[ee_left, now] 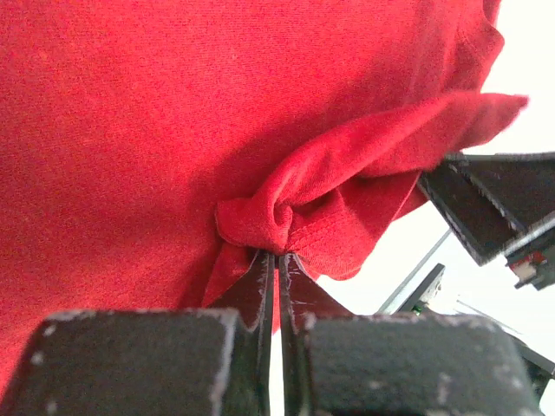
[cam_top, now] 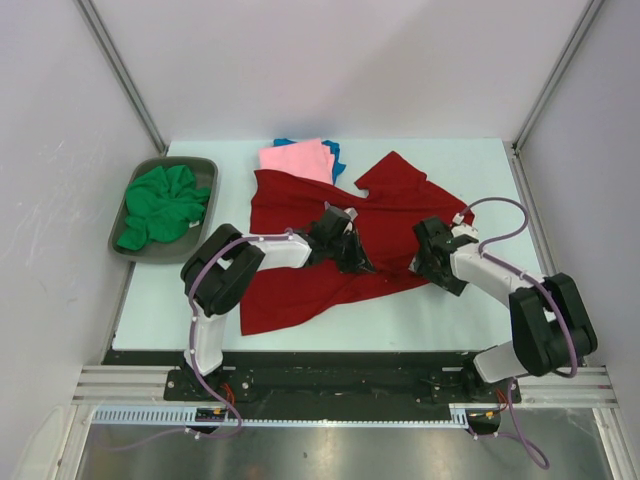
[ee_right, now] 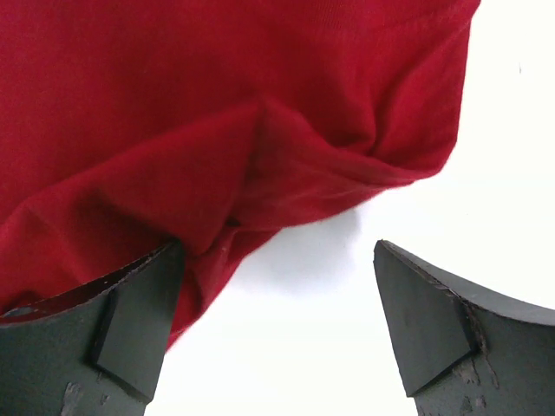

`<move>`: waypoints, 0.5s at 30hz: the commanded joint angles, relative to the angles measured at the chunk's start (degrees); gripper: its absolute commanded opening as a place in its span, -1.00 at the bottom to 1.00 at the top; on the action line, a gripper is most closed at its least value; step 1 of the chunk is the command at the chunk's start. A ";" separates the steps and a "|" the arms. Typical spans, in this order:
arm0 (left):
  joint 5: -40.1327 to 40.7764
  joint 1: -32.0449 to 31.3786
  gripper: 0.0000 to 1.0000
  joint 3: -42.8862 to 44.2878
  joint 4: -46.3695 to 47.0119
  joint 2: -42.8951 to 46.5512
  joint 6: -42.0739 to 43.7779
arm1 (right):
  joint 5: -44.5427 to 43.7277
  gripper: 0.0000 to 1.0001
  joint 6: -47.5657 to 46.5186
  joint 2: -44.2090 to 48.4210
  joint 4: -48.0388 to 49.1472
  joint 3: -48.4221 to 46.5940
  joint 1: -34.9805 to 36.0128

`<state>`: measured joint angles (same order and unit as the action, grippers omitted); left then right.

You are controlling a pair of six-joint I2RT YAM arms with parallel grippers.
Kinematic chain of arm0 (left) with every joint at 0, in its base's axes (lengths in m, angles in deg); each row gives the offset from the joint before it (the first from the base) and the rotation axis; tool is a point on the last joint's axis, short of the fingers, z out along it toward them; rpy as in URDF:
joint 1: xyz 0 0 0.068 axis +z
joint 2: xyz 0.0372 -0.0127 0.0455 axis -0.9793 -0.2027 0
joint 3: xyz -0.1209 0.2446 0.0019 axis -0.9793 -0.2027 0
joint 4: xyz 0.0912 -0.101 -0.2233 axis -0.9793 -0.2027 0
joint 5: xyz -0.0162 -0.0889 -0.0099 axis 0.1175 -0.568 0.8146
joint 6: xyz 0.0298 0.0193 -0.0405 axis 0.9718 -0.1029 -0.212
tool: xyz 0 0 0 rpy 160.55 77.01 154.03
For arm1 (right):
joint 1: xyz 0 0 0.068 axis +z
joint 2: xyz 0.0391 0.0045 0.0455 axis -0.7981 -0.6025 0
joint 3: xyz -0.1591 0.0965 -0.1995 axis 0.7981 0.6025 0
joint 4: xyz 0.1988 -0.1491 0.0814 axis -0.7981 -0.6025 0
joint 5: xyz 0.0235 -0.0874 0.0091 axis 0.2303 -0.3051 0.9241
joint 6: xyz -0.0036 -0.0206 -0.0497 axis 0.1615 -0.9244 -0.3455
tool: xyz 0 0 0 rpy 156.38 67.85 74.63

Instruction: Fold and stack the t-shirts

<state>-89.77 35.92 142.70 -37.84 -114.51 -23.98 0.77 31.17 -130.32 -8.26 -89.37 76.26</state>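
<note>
The dark red t-shirt [cam_top: 300, 280] lies crumpled across the middle of the table. My left gripper [cam_top: 352, 252] is shut on a bunched fold of this shirt [ee_left: 269, 217], with the pinched cloth right at its fingertips [ee_left: 277, 256]. To its right, my right gripper [cam_top: 428, 262] stands open at the shirt's right hem [ee_right: 286, 173]. Its left finger [ee_right: 139, 321] touches the cloth edge, and bare table shows between the jaws [ee_right: 277, 251]. A folded pink t-shirt [cam_top: 297, 158] lies on a blue one [cam_top: 336, 152] at the back. The green t-shirt [cam_top: 160, 205] is crumpled in the tray.
The grey tray [cam_top: 205, 165] stands at the table's left edge. White walls enclose the table at the back and on both sides. Bare table [cam_top: 480, 190] shows right of the red shirt and along the front edge.
</note>
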 commanded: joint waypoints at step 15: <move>-2.96 0.38 -1.00 -2.99 5.52 -0.49 -1.46 | 1.20 0.18 -1.70 3.71 3.18 -2.65 1.82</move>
<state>-91.08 35.96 140.56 -34.95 -114.95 -24.49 1.40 29.34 -129.71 -6.09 -90.36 76.41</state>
